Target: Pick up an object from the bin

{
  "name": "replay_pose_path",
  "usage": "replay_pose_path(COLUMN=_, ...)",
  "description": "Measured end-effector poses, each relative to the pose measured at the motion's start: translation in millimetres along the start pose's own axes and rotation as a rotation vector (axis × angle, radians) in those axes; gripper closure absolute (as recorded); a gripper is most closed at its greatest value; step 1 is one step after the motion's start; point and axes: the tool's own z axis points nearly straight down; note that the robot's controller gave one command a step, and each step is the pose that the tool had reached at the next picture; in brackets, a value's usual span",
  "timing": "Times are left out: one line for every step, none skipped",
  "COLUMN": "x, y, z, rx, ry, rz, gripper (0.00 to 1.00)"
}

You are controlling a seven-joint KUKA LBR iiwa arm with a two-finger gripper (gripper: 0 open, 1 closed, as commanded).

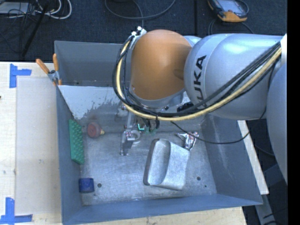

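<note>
Grey bin (pixel 84 69), seen from above: my arm reaches in from 3 o'clock, its orange cover (pixel 157 64) and looped cables (pixel 119 81) hanging over the far half of the floor. Beneath them the gripper (pixel 131 137) stands low over bare metal, just toward 12 o'clock of the bin's middle — whether the claw is open or closed I cannot tell, and I see nothing in it.

Nearest to it is a shallow silver pan (pixel 164 165), lying just beside it at its 4 o'clock. A small reddish-brown knob (pixel 94 130) sits apart at its 9 o'clock. A green toothed strip (pixel 76 141) lies along the wall at 9 o'clock, and a blue block (pixel 86 185) sits in the 8 o'clock corner.

My worry is that a close here would likely catch only floor. The pan looks broad and slick, apt to slip or tip from a rim grasp — though the cover hides none of it.
</note>
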Motion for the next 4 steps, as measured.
replay_pose_path(x=-29.5, y=-60.5, z=126.4, rx=0.002, ry=-0.001, rz=-0.092, gripper=0.00)
replay_pose_path(x=-46.4, y=-119.8, z=123.8, rx=0.001, ry=-0.010, rz=0.012, gripper=0.00)
replay_pose_path(x=-50.8, y=-100.6, z=158.4, rx=-0.002, ry=-0.010, rz=0.001, gripper=0.00)
replay_pose_path(x=-51.7, y=-101.4, z=154.5, rx=-0.003, ry=-0.010, rz=0.005, gripper=1.00)
